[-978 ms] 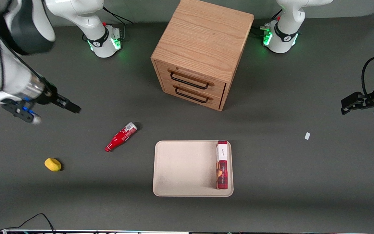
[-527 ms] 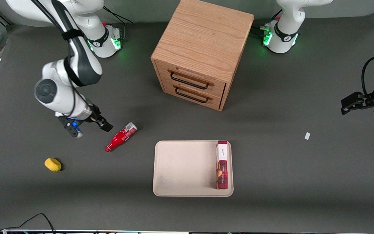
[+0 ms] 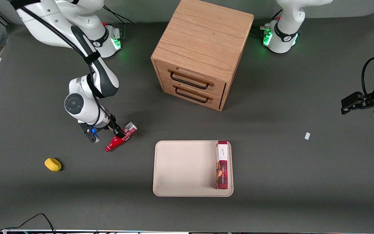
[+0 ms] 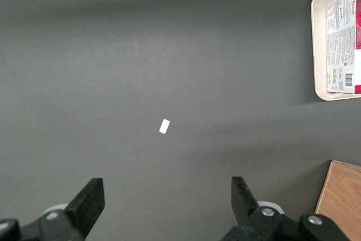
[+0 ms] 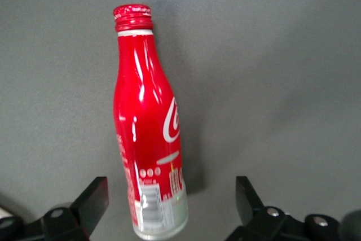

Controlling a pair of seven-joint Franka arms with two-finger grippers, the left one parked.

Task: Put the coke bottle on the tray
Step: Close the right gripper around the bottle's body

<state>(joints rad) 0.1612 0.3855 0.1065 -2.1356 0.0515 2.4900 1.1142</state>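
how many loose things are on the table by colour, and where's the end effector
Red: 2, the small red contoured coke bottle lying on the table, and the long red-and-white rectangular box on the flat beige rectangular tray
Beige: 1, the tray
Yellow: 1, the small yellow rounded lump
White: 1, the tiny white scrap
Total: 5
End effector: open, above the bottle.

The grey table [image 3: 287,182] bears drawer cabinet [image 3: 203,52], tray [image 3: 183,169], coke bottle [image 3: 121,137], yellow lump [image 3: 53,164], hand [image 3: 119,132] above.
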